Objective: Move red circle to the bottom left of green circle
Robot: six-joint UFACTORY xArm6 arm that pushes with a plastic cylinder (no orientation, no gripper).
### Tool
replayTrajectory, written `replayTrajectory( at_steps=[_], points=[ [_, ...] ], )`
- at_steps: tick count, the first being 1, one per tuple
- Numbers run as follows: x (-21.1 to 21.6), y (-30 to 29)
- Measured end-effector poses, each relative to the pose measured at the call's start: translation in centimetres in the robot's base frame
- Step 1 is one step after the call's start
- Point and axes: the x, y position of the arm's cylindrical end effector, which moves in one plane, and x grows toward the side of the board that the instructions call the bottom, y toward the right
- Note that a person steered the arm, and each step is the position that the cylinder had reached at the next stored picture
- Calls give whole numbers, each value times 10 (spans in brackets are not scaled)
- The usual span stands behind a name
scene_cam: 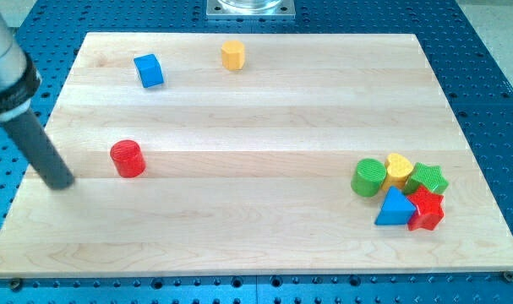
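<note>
camera view: my tip (62, 182) is seen on the pale wooden board (256, 101), just left of the red circle block (128, 159); no gripper is fitted. the green circle block (368, 177) is placed far right, well apart.

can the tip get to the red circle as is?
Probably yes: my tip sits just to the view's left of the red circle, with only bare board between them.

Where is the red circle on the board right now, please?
The red circle sits alone at the view's left of the wooden board, just right of my tip and far left of the green circle.
</note>
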Motion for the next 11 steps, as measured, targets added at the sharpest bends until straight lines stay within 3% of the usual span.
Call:
replayTrajectory(
  at_steps=[1,3,4,5,7,8,10,11],
  points=[
    [-22,33],
    [-1,231],
    [2,161],
    [41,169],
    [27,266],
    [44,237],
    [45,335],
    [59,313]
  ],
)
